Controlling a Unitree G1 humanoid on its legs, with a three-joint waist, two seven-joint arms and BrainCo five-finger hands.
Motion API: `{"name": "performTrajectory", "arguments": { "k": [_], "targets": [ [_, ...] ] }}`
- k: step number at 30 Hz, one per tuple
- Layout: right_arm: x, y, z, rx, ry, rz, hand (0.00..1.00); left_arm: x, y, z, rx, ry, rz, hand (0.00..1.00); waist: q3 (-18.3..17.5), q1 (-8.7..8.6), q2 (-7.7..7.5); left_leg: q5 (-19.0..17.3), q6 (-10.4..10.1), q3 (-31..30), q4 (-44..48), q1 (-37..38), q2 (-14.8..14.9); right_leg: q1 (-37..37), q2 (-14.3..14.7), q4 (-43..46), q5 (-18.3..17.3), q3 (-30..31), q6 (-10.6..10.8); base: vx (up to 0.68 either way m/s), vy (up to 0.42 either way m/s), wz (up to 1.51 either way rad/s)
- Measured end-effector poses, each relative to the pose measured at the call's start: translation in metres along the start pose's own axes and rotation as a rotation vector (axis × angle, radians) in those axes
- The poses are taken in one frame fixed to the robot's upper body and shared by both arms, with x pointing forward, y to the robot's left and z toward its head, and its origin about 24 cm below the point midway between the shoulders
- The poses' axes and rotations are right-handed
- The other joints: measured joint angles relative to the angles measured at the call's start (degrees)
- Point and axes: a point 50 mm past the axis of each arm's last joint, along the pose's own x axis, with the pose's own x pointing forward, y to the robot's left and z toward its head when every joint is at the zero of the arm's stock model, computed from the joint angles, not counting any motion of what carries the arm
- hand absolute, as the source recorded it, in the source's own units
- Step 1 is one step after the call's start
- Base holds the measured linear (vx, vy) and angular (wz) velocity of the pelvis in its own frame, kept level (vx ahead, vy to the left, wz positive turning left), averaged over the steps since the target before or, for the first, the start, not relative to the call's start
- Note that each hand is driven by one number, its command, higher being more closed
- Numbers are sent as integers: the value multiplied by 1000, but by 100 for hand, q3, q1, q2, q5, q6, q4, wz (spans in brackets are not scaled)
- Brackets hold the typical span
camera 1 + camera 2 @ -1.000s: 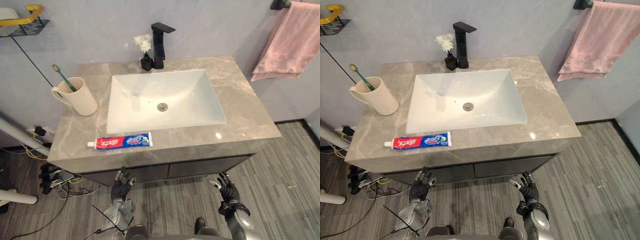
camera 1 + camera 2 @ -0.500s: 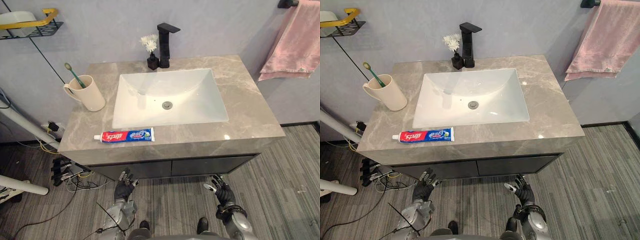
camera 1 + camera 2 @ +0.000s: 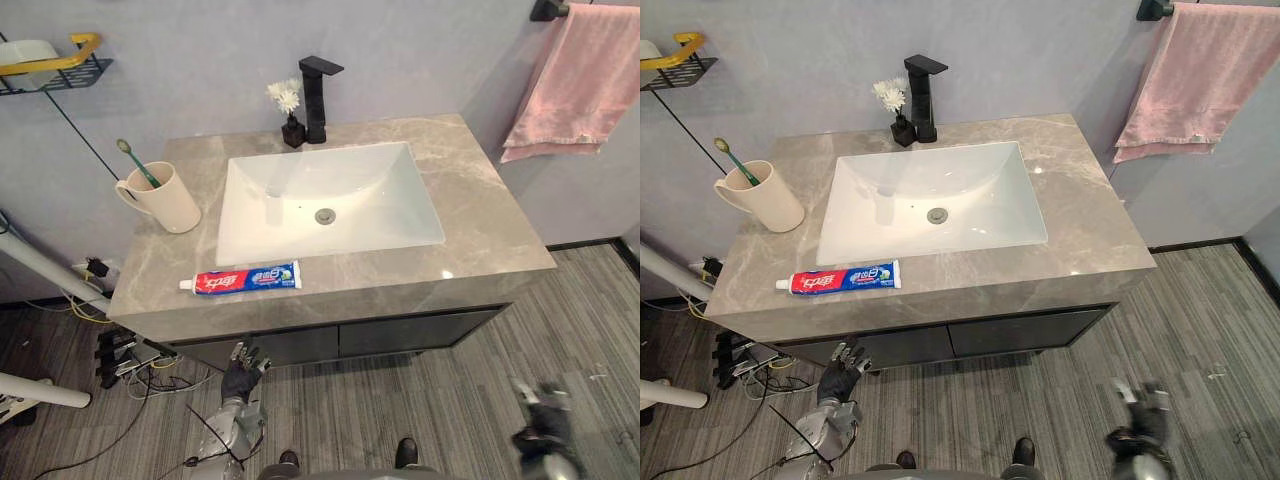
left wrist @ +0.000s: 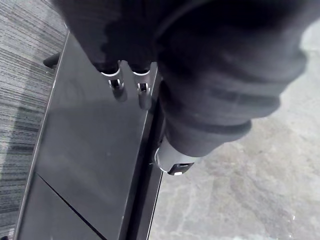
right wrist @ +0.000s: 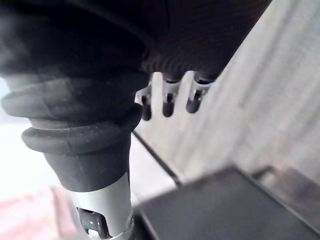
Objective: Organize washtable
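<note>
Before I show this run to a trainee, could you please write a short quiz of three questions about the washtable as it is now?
1. True or false: the red-and-blue toothpaste tube lies inside the white rectangular sink.
2. The green toothbrush: A) stands in the beige ceramic mug; B) lies in the sink; C) lies on the tube.
3. Fill in: the pink towel hangs on the robot's ____ side.
Key: 1 false, it lies on the grey marble countertop before the sink; 2 A; 3 right.
</note>
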Motion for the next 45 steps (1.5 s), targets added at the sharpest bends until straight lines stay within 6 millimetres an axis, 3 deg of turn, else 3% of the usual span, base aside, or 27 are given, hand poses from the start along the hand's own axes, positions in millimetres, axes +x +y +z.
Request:
{"name": "performTrajectory", "arguments": {
  "k": [3,5,11,15,17,19,23,29,33,37,45],
  "targets": [
    [15,-7,63,-22,-251,-69,0,0,1,1,34,-2,-8,0,-30,-91,-114,11,4,-14,-4,-40,0,-23,0,2,0,-10,0,-3,0,2],
    [20,-4,86,-40,-349,-85,0,1,-2,2,32,-6,-30,0,-80,-90,-195,27,4,-51,5,-113,0,-61,0,3,0,-33,0,-11,-3,9],
    [31,28,125,-72,-496,-32,0,2,-3,2,33,-8,-38,0,-77,-61,-333,72,-3,-211,4,-223,-6,-59,-2,5,-3,-197,3,-11,-5,14],
    [22,91,175,-165,-697,208,0,-3,-8,-6,41,21,-69,0,-76,11,-328,82,-9,-296,17,-291,-4,-65,3,5,-10,-280,10,-9,-8,11],
    [7,133,200,-237,-821,400,0,-7,-13,-11,44,40,-102,0,-73,96,-346,90,-9,-348,25,-324,-4,-62,5,6,-11,-325,10,-6,-7,11],
    [-4,166,208,-290,-867,559,0,-8,-17,-14,39,50,-125,0,-61,136,-382,92,-9,-378,28,-339,-5,-59,6,6,-11,-330,11,1,-4,10],
    [-28,213,206,-451,-910,861,0,-14,-22,-17,33,58,-170,0,-9,270,-476,93,-9,-502,30,-404,-12,-43,5,9,-10,-501,11,9,-6,14],
    [-53,246,194,-609,-908,1156,0,-20,-21,-17,29,50,-189,0,59,404,-589,112,8,-758,26,-463,-13,-54,-15,242,-17,-781,21,27,10,21],
    [-69,261,184,-686,-900,1313,0,-25,-14,-21,45,71,-184,0,113,458,-697,128,31,-895,39,-549,-54,-48,-45,253,-17,-952,20,25,8,19],
    [-77,269,174,-754,-874,1410,0,-26,-14,-22,46,73,-187,0,138,687,-739,133,40,-948,38,-563,-101,-24,-87,254,-17,-1018,20,13,10,12],
    [-92,285,157,-834,-852,1544,0,-27,-15,-22,69,72,-194,0,238,804,-893,158,75,-1081,36,-660,-136,-10,-98,259,-18,-1239,19,-10,-2,10]
  ]
}}
